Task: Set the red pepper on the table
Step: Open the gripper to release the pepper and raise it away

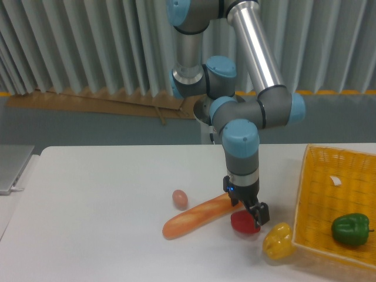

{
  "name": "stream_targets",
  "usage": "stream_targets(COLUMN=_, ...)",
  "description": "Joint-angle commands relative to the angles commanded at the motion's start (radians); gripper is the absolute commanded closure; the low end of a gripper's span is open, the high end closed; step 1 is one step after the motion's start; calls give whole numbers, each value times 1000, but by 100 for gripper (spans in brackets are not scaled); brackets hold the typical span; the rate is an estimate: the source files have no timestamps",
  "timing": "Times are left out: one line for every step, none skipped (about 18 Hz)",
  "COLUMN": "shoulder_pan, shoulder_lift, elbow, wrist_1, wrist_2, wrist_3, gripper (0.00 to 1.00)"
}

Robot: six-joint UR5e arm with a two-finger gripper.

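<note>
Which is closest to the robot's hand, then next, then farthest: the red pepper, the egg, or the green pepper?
From the hand:
1. Red pepper, right under it on the table.
2. Egg, off to the image left, beyond the bread.
3. Green pepper, far image right, inside the yellow basket.

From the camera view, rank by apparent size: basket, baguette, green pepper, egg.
1. yellow woven basket, cut off by the frame edge
2. baguette
3. green pepper
4. egg
</note>
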Motion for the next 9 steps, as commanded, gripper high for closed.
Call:
stream_targets(shoulder_pan=0, shoulder_lift=14, elbow=3, wrist_1=-34, wrist_2=12, wrist_3=6, gripper=0)
stream_targets(shoulder_pan=-2, shoulder_lift=29, elbow=5, wrist_1=-66, wrist_2=34, wrist_3=21, gripper=0)
stream_targets(shoulder_pan=-5, shoulder_lift=48, elbow=3, wrist_1=-87, wrist_2=55, wrist_3=37, gripper=0)
stream_targets(shoulder_pan=-11, shoulder_lift=66, elbow=3, wrist_1=-104, wrist_2=61, wrist_3=43, gripper=0)
stream_targets(shoulder_pan=-21, shoulder_lift=84, elbow=5, wrist_1=-123, wrist_2=63, wrist_3=48, gripper=0)
stream_targets(shoulder_pan=-23, shoulder_lift=103, elbow=5, wrist_1=-144, wrist_2=60, wrist_3=61, gripper=0)
stream_targets(shoulder_pan=-26, shoulder_lift=117, elbow=6, wrist_1=-172, wrist_2=60, wrist_3=92, gripper=0)
stream_targets(shoulder_pan=-28, shoulder_lift=126, elbow=8, wrist_1=-193, wrist_2=58, wrist_3=124, gripper=0)
stream_targets(shoulder_pan=-32, shoulder_lift=132, elbow=12, wrist_1=-206, wrist_2=57, wrist_3=149, gripper=0)
